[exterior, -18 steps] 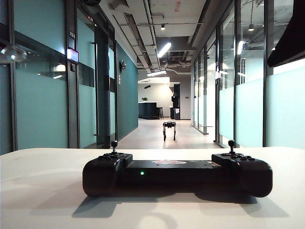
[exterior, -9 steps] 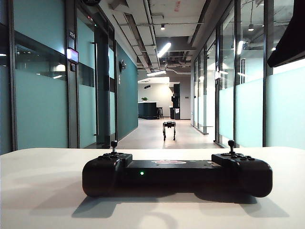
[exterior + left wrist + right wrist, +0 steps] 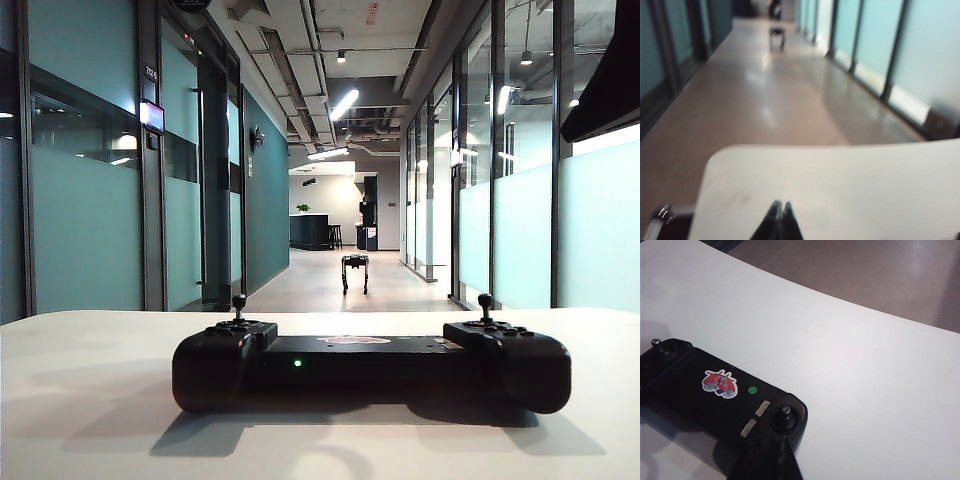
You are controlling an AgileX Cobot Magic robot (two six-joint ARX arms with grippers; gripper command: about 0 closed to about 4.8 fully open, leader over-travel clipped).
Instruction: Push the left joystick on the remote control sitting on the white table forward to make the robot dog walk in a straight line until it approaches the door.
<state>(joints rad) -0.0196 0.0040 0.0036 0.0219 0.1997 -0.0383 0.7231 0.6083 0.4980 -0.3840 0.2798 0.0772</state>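
Right hand [image 3: 782,452] beside remote control [image 3: 715,395].

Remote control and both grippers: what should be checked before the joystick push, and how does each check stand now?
1. Remote control flat on the white table, green light lit: ok.
2. Left joystick upright, nothing touching it: ok.
3. Left gripper shut and lined up on that joystick: not ok; it is over bare table, and the remote is outside its wrist view.
4. Right gripper shut and clear of the left joystick: ok; its tips are well above and to the right of the other stick.
5. Robot dog standing in the corridor: ok; its heading: cannot tell.
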